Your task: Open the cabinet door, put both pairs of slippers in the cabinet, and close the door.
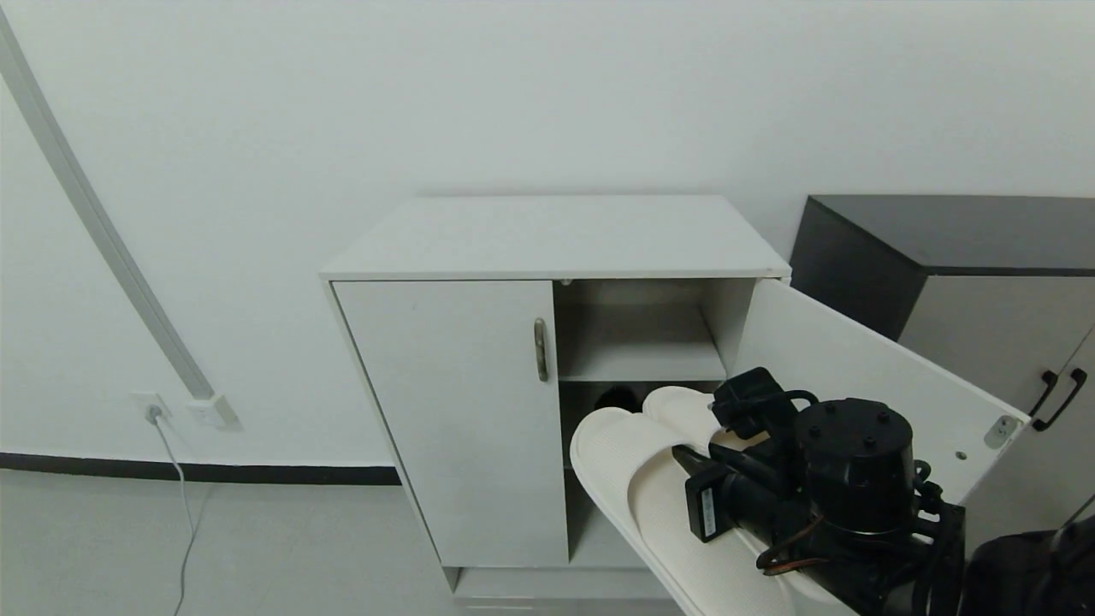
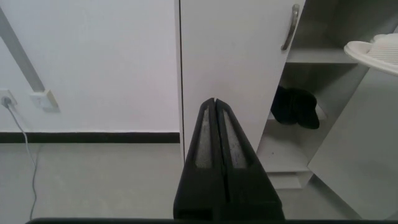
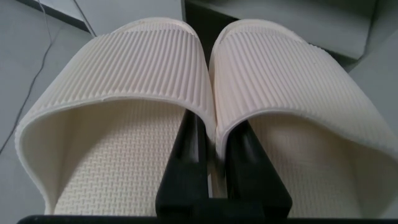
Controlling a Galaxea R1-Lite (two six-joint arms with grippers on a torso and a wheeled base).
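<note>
We see the white cabinet point(image 1: 556, 239) against the wall. Its right door point(image 1: 855, 376) is swung wide open. Its left door point(image 1: 453, 411) is shut, with a metal handle point(image 1: 540, 349) near its inner edge.

Our right hand point(image 3: 214, 168) holds the white slippers point(image 1: 633, 479) side by side. One finger sits inside each slipper, and the two fingers pinch the inner walls together. The pair is up in the air in front of the open half of the cabinet. The toes point at the opening, just below the upper shelf point(image 1: 637, 346). The pair is not on a shelf yet.

The black slippers point(image 2: 297, 109) sit inside the cabinet, on the shelf below the upper one, toward the back.

Our left hand point(image 2: 215, 143) holds nothing. Its fingers are pressed together. It hangs low in front of the closed left door, apart from it.

A dark cabinet point(image 1: 941, 257) stands to the right of the white one.
</note>
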